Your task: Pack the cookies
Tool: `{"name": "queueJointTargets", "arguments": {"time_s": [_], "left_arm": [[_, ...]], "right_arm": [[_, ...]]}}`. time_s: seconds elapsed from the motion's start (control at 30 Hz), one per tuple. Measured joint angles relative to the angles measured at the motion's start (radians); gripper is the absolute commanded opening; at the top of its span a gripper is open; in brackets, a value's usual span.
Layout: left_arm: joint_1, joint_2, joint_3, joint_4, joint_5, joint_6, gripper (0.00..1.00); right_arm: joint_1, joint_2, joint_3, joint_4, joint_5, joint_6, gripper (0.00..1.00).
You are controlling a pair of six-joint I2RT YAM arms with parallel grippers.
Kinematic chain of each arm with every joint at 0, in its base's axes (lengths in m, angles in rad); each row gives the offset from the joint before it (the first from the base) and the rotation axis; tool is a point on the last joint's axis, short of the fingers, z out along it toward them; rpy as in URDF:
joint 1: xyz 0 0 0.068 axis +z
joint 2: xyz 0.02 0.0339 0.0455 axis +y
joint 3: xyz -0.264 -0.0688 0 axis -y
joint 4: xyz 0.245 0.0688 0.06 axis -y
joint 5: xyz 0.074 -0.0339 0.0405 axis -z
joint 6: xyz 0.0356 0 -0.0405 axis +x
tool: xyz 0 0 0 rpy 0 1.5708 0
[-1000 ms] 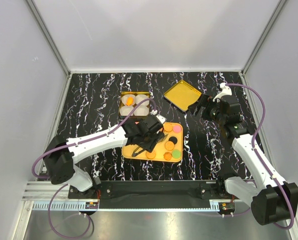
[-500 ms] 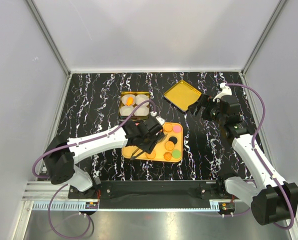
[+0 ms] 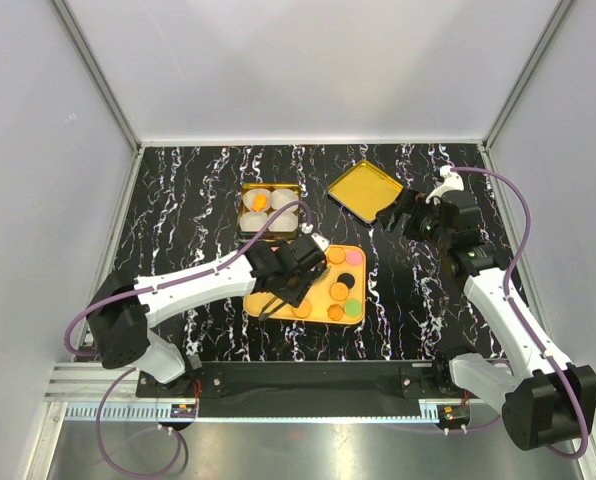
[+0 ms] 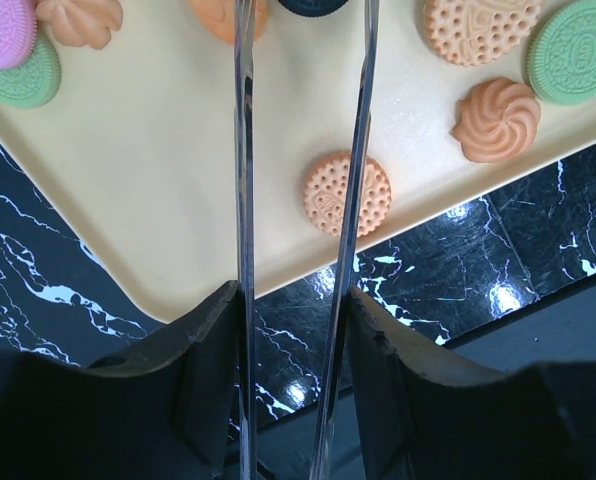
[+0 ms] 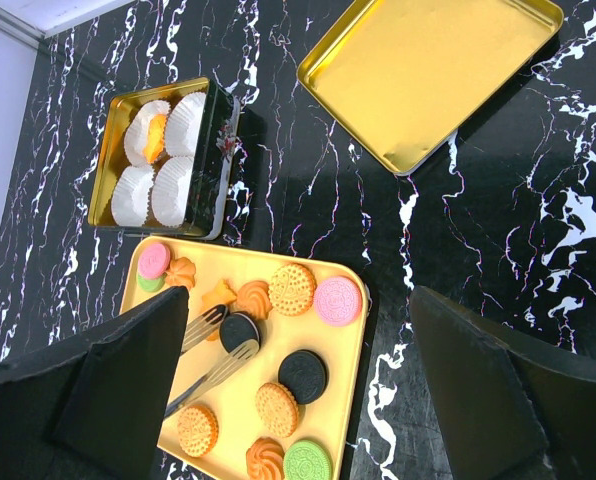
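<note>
Several cookies lie on a yellow tray [image 3: 316,301] [image 5: 340,350]: orange-tan, pink, green and dark ones. My left gripper [image 3: 288,262] [image 4: 293,300] is shut on metal tongs [image 4: 243,200] [image 5: 203,355]. The tong tips stand on either side of a dark cookie [image 5: 240,332] [image 4: 313,5] at the tray's middle left. I cannot tell whether that cookie is lifted. A gold tin [image 3: 269,208] [image 5: 158,150] behind the tray holds white paper cups, and one cup has an orange cookie [image 5: 156,133] in it. My right gripper [image 3: 398,215] [image 5: 298,295] hangs open with nothing between its fingers.
The tin's gold lid [image 3: 364,189] [image 5: 428,75] lies open side up at the back right, just under the right gripper's far side. A second dark cookie [image 5: 303,375] lies close to the tong tips. Grey walls close in the black marbled table.
The tongs' arms have drawn closer together around the dark cookie, and the left gripper has shifted slightly. The right arm has not moved.
</note>
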Motion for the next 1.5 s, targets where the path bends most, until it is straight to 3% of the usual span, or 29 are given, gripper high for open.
{"name": "queueJointTargets", "arguments": {"time_s": [0.8, 1.23, 1.5], "left_arm": [[0.014, -0.085, 0.063, -0.051, -0.002, 0.002, 0.47], [0.291, -0.089, 0.234, -0.06, 0.049, 0.065, 0.47], [0.419, 0.053, 0.398, -0.039, 0.048, 0.095, 0.47]], "right_arm": [[0.0, 0.0, 0.0, 0.0, 0.0, 0.0, 1.0], [0.0, 0.0, 0.0, 0.0, 0.0, 0.0, 1.0], [0.0, 0.0, 0.0, 0.0, 0.0, 0.0, 1.0]]}}
